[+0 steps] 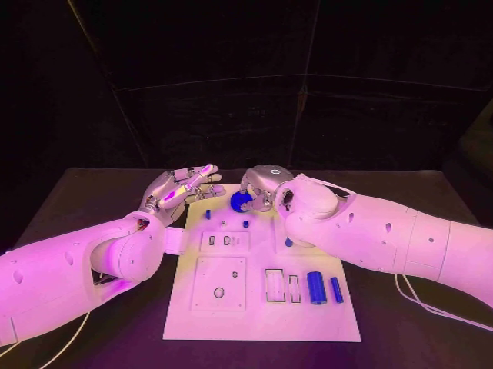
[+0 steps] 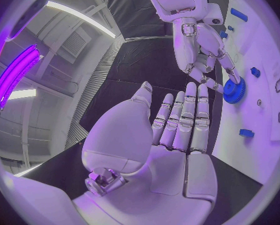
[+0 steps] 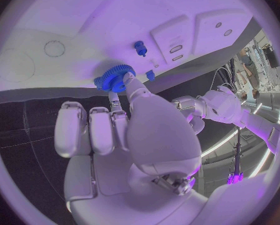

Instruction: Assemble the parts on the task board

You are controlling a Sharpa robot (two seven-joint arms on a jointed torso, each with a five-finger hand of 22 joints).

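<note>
- The right hand (image 1: 271,187) is pinching a blue toothed gear (image 1: 241,201) at the upper middle of the head view, on the far end of the flat white task board (image 1: 258,319).
- The left hand (image 1: 180,191) is hovering empty, its fingers straight and apart.
- Two blue cylinders (image 1: 325,290) are lying lower right on the board.

A black counter (image 1: 80,192) is carrying a white task board (image 1: 258,315) at its middle. The board is lying flat, its long sides running from six o'clock toward twelve o'clock, with dark counter showing at three and nine o'clock.
</note>
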